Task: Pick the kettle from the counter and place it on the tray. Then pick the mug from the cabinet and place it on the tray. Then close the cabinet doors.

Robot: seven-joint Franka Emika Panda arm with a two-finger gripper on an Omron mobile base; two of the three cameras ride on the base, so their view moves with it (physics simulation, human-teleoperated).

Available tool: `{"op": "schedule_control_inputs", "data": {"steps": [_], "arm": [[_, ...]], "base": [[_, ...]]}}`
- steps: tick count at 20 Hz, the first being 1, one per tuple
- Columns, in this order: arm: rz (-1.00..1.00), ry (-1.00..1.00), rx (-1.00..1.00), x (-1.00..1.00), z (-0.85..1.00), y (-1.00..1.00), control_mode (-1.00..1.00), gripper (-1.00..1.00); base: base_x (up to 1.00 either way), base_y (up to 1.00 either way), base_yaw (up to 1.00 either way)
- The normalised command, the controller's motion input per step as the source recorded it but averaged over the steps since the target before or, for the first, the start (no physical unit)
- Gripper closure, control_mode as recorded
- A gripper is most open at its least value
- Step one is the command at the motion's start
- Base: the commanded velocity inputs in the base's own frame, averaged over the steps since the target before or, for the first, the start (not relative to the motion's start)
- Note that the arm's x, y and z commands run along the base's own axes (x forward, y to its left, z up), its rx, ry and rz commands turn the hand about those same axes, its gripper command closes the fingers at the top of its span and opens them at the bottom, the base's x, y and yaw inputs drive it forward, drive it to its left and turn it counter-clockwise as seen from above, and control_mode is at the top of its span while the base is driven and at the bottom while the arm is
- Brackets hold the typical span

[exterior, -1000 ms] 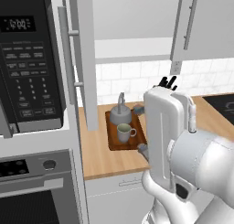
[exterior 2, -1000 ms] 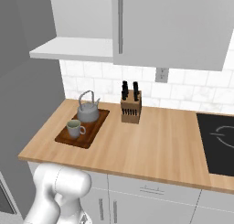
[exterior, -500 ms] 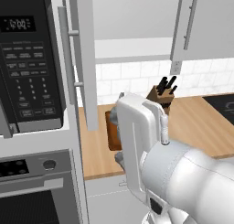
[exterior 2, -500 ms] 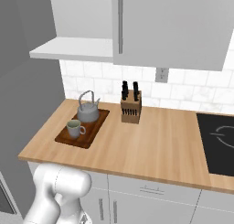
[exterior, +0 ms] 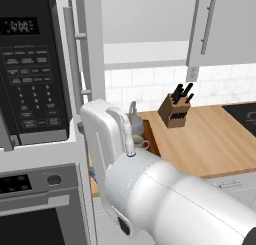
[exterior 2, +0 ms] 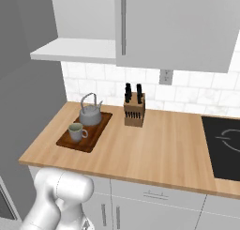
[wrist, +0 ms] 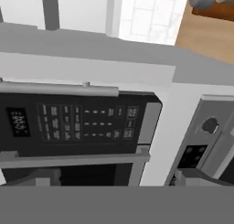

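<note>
The grey kettle [exterior 2: 90, 114] and the greyish-green mug [exterior 2: 76, 132] both stand on the dark wooden tray [exterior 2: 95, 133] at the left end of the counter [exterior 2: 159, 149]. In the left base view my white arm covers most of the tray, and the kettle [exterior: 133, 120] peeks out beside it. The cabinet [exterior 2: 75, 49] is open on its left half, with a bare pale shelf. Its left door [exterior: 91, 49] is swung outward. The right door [exterior 2: 173, 27] covers the right half. My gripper [wrist: 114, 178] is open and empty, facing the microwave [wrist: 87, 122].
A knife block [exterior 2: 133, 111] stands on the counter right of the tray. A black cooktop [exterior 2: 225, 144] lies at the far right. The microwave [exterior: 30, 69] and the oven [exterior: 35, 209] form a column left of the counter, close to my arm.
My arm has swung left across the left base view and now hides most of the tray. Kettle, mug and doors have not moved.
</note>
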Motion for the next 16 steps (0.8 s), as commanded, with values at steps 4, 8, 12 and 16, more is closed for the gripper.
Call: {"op": "schedule_control_inputs", "data": {"steps": [4,8,12,16], "arm": [[0.00,0.00,0.04,0.21,0.15,0.29,-1.00,-1.00],[0.00,0.00,0.09,0.41,0.17,0.23,-1.00,-1.00],[-0.01,0.00,0.08,0.39,0.06,0.22,-1.00,-1.00],[-0.01,-0.03,0.10,0.34,0.00,0.10,-1.00,-1.00]], "base": [[0.00,0.00,0.00],[0.00,0.00,0.00],[0.00,0.00,0.00],[0.00,0.00,0.00]]}}
